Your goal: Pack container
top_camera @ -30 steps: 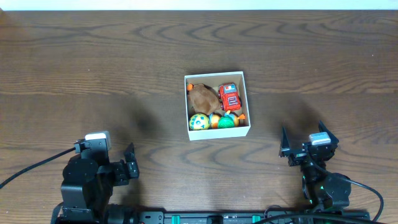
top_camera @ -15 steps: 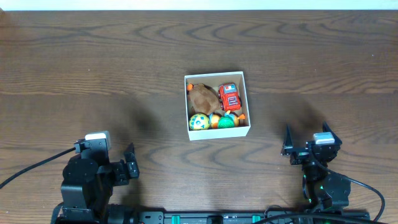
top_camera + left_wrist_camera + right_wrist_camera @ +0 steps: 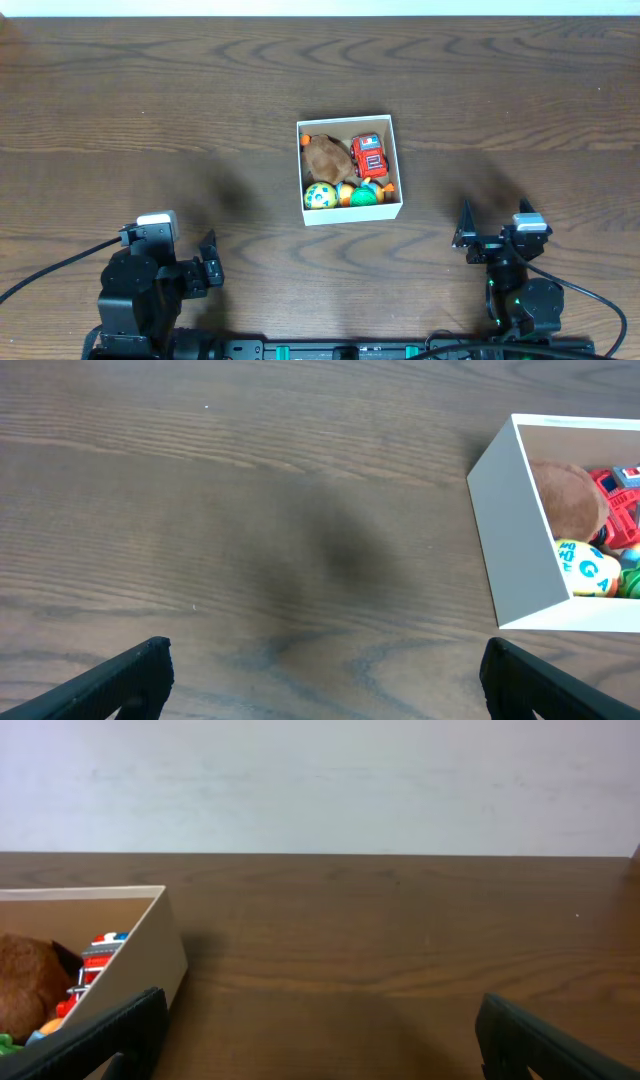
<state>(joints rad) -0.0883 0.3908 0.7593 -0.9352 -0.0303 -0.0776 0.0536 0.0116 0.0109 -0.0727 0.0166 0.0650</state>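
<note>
The container (image 3: 347,215) is a square white-walled cardboard box at the table's middle. It holds a brown plush toy (image 3: 324,159), a red toy truck (image 3: 369,155), a yellow-green ball (image 3: 320,195) and small orange and green toys. It shows at the right of the left wrist view (image 3: 515,530) and the left of the right wrist view (image 3: 150,955). My left gripper (image 3: 325,680) is open and empty near the front left edge. My right gripper (image 3: 315,1040) is open and empty at the front right, away from the box.
Dark wooden table (image 3: 150,120) all around the box. A pale wall (image 3: 320,780) rises beyond the table's far edge. Black cables run from both grippers.
My right gripper has turned a little and shifted slightly to the right. The left arm and the box have not moved.
</note>
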